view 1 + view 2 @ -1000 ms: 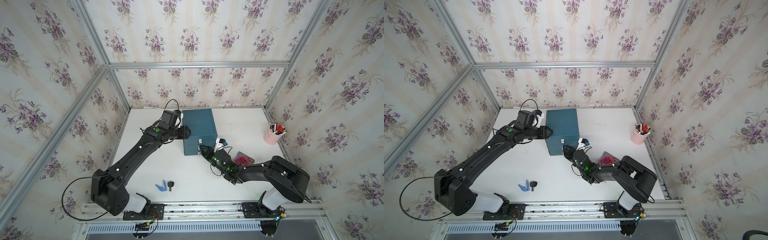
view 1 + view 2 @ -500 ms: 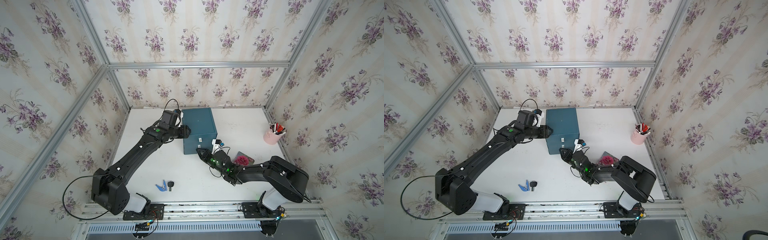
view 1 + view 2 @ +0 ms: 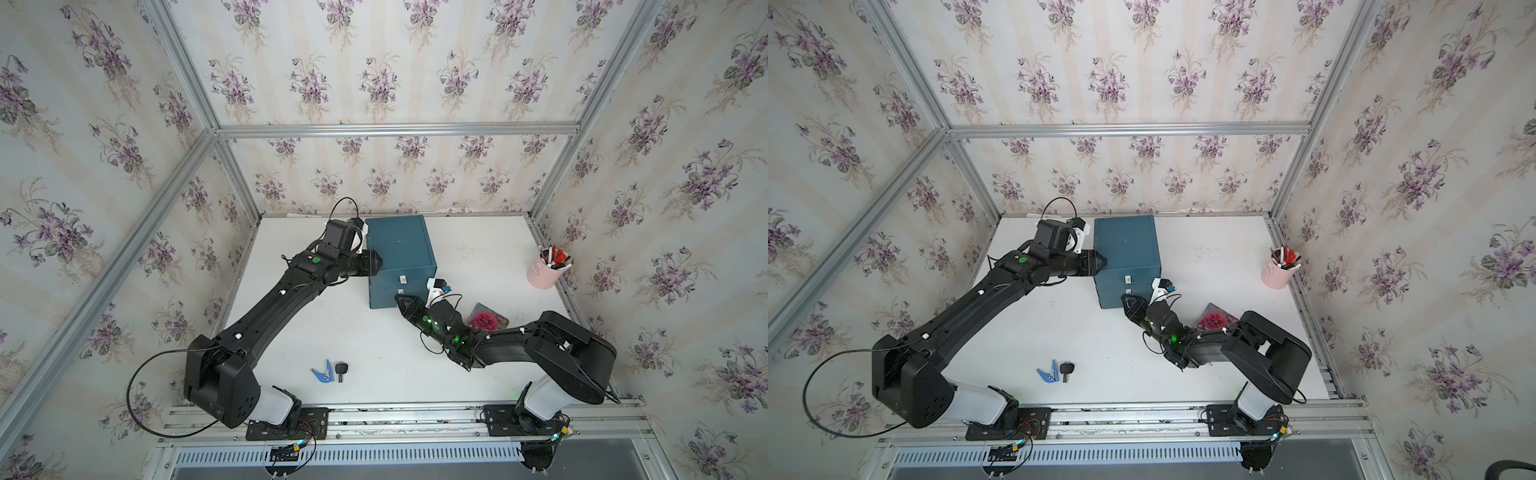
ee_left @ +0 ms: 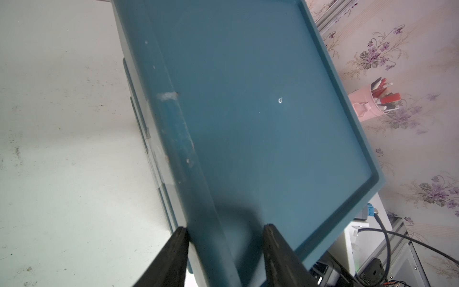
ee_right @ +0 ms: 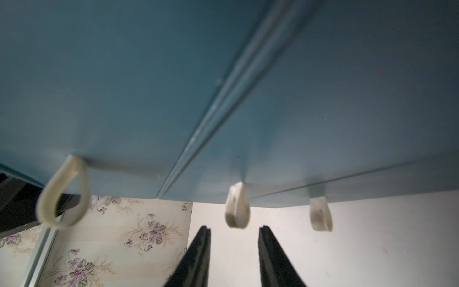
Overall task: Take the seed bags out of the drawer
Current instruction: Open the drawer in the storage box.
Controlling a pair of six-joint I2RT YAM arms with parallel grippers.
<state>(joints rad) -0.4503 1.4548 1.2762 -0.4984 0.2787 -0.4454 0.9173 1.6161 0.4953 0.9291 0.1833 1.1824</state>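
left gripper [image 4: 223, 231] jaws apart astride cabinet [image 4: 248, 99] rim; right gripper [image 5: 235, 227] jaws apart before pull loop [image 5: 237, 208].

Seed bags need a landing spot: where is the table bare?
Bare: between blue cabinet and pink cup; also front middle, between black key and right arm. Crowded: around the right gripper and magenta seed bag.

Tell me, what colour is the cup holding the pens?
Pink. The cup shows best in the left wrist view.
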